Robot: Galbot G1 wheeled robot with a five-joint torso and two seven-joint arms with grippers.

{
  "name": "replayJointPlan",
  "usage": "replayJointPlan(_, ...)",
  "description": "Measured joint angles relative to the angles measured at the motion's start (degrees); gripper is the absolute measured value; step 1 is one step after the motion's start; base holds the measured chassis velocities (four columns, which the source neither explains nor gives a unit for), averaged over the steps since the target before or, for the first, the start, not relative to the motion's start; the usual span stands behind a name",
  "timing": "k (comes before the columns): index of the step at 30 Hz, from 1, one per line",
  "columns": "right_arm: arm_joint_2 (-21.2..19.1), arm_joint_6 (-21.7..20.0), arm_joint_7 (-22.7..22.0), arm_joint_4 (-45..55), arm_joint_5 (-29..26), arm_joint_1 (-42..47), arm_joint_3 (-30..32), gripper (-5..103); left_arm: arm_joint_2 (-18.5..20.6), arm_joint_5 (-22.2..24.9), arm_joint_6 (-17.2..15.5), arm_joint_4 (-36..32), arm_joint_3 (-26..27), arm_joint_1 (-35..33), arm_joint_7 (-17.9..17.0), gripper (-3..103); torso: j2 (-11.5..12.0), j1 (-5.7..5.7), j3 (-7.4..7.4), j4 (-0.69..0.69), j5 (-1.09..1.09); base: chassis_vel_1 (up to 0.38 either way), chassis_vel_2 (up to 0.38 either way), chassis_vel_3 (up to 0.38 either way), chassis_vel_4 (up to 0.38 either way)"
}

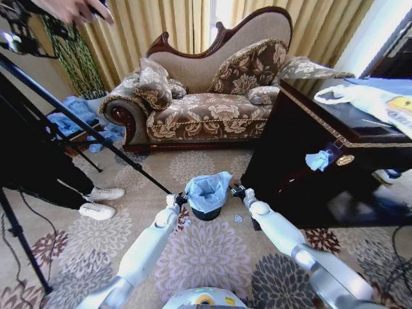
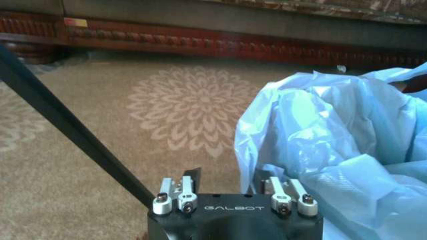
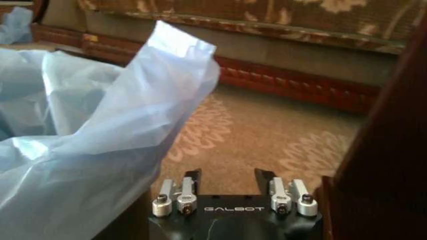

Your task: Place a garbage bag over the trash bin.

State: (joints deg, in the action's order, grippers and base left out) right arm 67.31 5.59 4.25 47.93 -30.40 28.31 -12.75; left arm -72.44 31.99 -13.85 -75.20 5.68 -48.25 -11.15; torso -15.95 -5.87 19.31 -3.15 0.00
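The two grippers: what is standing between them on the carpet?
In the head view, the trash bin stands between the left gripper and the right gripper, with the garbage bag draped over its top.

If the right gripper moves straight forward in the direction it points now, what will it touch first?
Probably nothing close. The right gripper is open, the garbage bag hangs beside its line, and bare carpet lies ahead up to the sofa base. Depth is uncertain.

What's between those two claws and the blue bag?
Nothing visible. The left claw and right claw, both open, flank the garbage bag, which already drapes over the trash bin.
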Motion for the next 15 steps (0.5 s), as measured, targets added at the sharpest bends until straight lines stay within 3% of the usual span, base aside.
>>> replayJointPlan(2, -0.1, 0.0, -0.3, 0.4, -0.2, 0.2, 0.2, 56, 0.0, -0.1, 0.3, 0.1, 0.1, -0.1, -0.1, 56, 0.0, 0.0, 0.0, -0.01, 0.0, 0.0, 0.0, 0.0, 0.0)
replayJointPlan(4, -1.1, -0.5, -1.9, 2.7, -1.4, 1.0, 1.6, 71, 0.3, -0.3, 1.1, 0.1, 0.4, -0.3, -0.8, 72, 0.0, 0.0, 0.01, -0.01, 0.0, 0.0, 0.0, 0.0, 0.0)
replayJointPlan(7, -1.7, -0.9, -2.6, 4.1, -1.9, 1.5, 2.6, 77, 0.5, -0.6, 1.6, 0.1, 0.6, -0.5, -0.9, 78, 0.0, 0.0, 0.01, 0.0, 0.0, 0.0, 0.0, 0.0, 0.0)
replayJointPlan(8, -2.2, -1.1, -3.3, 5.4, -2.0, 2.1, 3.4, 88, 0.7, -0.7, 2.0, -0.2, 0.8, -0.8, -0.9, 83, 0.0, 0.0, 0.01, 0.0, 0.0, 0.0, 0.0, 0.0, 0.0)
replayJointPlan(10, -2.8, -1.4, -4.0, 7.0, -2.1, 2.7, 4.1, 88, 1.0, -0.8, 2.1, -0.7, 1.0, -1.1, -0.9, 88, 0.0, 0.0, 0.01, 0.0, 0.0, 0.0, 0.0, 0.0, 0.0)
replayJointPlan(11, -3.6, -1.8, -4.7, 9.2, -2.7, 3.5, 4.7, 93, 1.2, -0.9, 2.4, -1.5, 1.2, -1.5, -0.9, 94, 0.0, -0.01, 0.01, 0.0, 0.0, 0.0, 0.0, 0.0, 0.0)
replayJointPlan(15, -6.9, -3.4, -6.5, 17.6, -4.2, 6.9, 7.4, 100, 2.3, -0.9, 2.6, -5.8, 2.2, -3.8, 0.7, 99, 0.0, -0.01, 0.01, -0.01, -0.01, 0.0, 0.0, 0.0, 0.0)
